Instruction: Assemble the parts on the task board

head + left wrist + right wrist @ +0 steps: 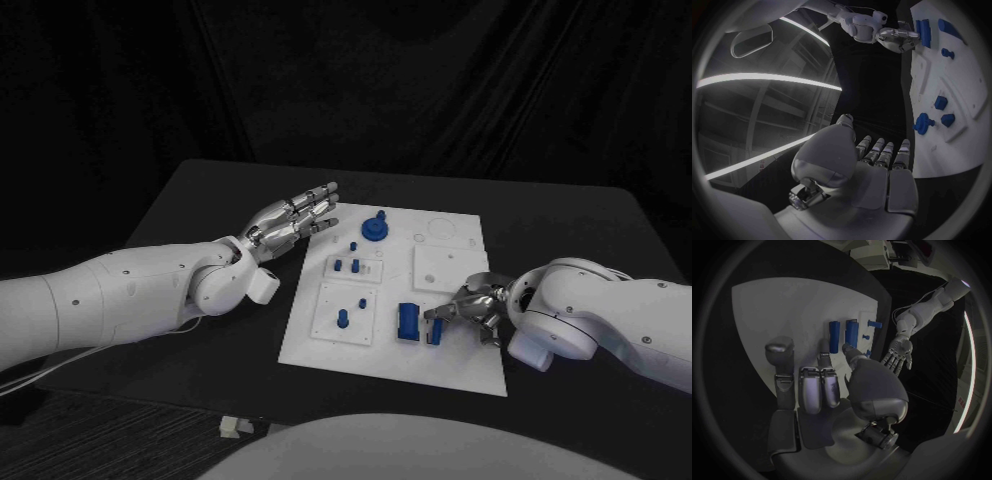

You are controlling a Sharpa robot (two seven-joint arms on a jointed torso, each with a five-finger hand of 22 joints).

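The white task board [433, 262] lies mid-table. On it stand a round blue part [375, 229], small blue pegs [346, 266] and a single peg [342, 319]. A wide blue block [408, 322] and a narrow blue bar [436, 331] lie near the front. My right hand [470, 310] hovers low over the board just right of the bar, fingers apart and holding nothing. In the right wrist view its thumb tip [848, 350] reaches the end of the block [852, 335], beside the bar [835, 335]. My left hand [293, 217] is raised with its fingers stretched out, at the board's far left corner.
Two square raised plates [444, 267] sit on the board's left half, and another [449, 229] on its right half. Black table [216, 200] extends around the board. The left wrist view shows the board [954, 150] beside my left hand [873, 170].
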